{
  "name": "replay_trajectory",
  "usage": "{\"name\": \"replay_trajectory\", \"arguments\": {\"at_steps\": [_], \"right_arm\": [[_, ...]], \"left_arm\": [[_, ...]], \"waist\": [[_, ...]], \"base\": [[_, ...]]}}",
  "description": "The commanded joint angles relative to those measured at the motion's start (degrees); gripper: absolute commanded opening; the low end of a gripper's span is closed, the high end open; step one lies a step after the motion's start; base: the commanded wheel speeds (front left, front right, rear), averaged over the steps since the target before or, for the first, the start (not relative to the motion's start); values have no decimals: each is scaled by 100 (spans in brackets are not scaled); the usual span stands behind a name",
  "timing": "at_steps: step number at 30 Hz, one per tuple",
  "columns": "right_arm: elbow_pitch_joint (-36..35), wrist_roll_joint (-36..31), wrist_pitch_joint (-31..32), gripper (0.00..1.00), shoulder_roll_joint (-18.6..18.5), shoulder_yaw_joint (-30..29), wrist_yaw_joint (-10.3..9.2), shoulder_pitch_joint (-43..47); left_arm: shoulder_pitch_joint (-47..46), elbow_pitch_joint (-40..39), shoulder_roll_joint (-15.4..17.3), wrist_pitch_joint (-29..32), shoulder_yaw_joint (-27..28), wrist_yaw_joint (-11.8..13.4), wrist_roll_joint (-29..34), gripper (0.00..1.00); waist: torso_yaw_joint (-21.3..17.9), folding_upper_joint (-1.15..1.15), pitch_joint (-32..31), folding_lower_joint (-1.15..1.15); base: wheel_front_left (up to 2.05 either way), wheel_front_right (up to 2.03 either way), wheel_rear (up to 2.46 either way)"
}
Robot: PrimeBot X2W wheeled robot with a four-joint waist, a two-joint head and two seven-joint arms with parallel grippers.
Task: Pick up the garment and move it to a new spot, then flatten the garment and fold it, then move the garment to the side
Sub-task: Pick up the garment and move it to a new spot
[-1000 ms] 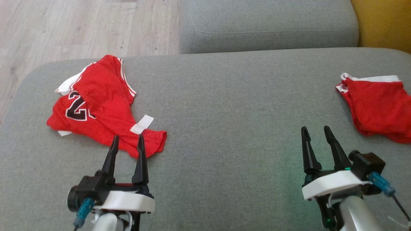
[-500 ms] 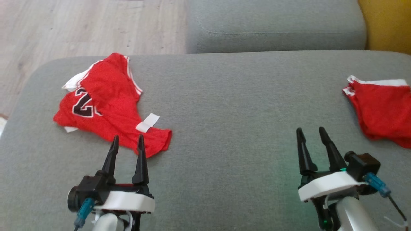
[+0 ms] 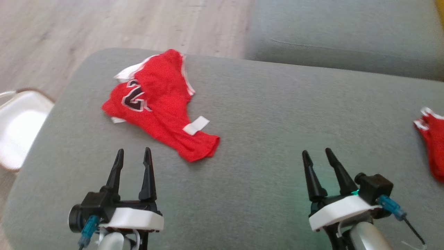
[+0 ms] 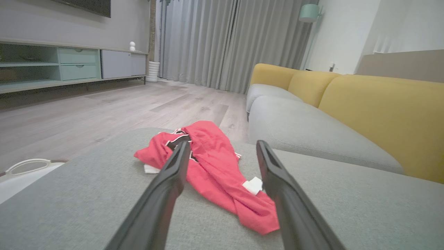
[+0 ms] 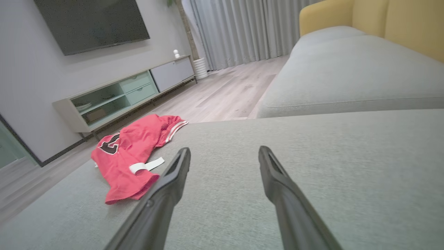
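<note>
Garment [image 3: 158, 104] lies crumpled at the frame's upper left. Below, the left gripper [image 3: 134, 150] and right gripper [image 3: 315, 151] hover empty, fingers apart; all 3 steps look undone.

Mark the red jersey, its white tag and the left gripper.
red jersey [image 3: 163, 104], head view, cloth beside the number.
white tag [image 3: 196, 125], head view, tag's middle.
left gripper [image 3: 134, 151], head view, midway between fingertips.

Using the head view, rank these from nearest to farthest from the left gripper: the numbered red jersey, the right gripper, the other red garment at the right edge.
1. numbered red jersey: just ahead, slightly right of the left gripper.
2. right gripper: across the grey cushion to the right.
3. other red garment: far right edge, beyond the right gripper.
</note>
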Motion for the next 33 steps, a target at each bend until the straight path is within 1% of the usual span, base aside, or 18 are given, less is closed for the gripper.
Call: {"name": "replay_trajectory", "arguments": {"at_steps": [1, 5, 9, 15, 18, 21, 24, 28, 33], "right_arm": [[-160, 13, -78, 100, 27, 186, -4, -117], [-121, -4, -78, 100, 27, 297, -4, -108], [-111, 35, -78, 100, 27, 380, -4, -130], [-147, 25, -79, 100, 27, 434, -4, -203], [-194, -29, -79, 100, 27, 392, -4, -302], [-271, -155, -75, 100, 27, 301, -4, -436], [-424, -310, -43, 100, 27, 154, -4, -604], [-745, -535, 55, 100, 27, -86, -4, -820], [-1231, -732, 196, 100, 27, -305, -4, -1043]], "left_arm": [[-152, -162, 26, -30, 204, -1, 54, 100], [-146, -136, 26, -30, 260, -32, 114, 100], [-158, -117, 33, -30, 397, -77, 158, 100], [-307, -95, 88, -30, 564, -151, 194, 100], [-554, -87, 208, -30, 656, -205, 236, 100], [-960, 15, 425, -17, 724, -282, 270, 100], [-1580, 184, 735, 129, 778, -380, 275, 100], [-2566, 503, 1168, 507, 842, -499, 220, 100], [-3743, 1268, 1699, 1094, 739, -632, 109, 100]], "waist": [[268, 0, -27, 0], [525, 0, -10, 0], [645, 0, 53, 0], [613, 0, 255, 0], [500, 0, 484, 0], [331, 0, 790, 0], [133, 0, 1149, 0], [-129, 0, 1639, 0], [-454, 0, 2186, 0]], "base": [[0, 0, 0], [0, 0, 0], [0, 0, 0], [0, 0, 0], [0, 0, 0], [0, 0, 0], [0, 0, 0], [0, 0, 0], [0, 0, 0]]}}
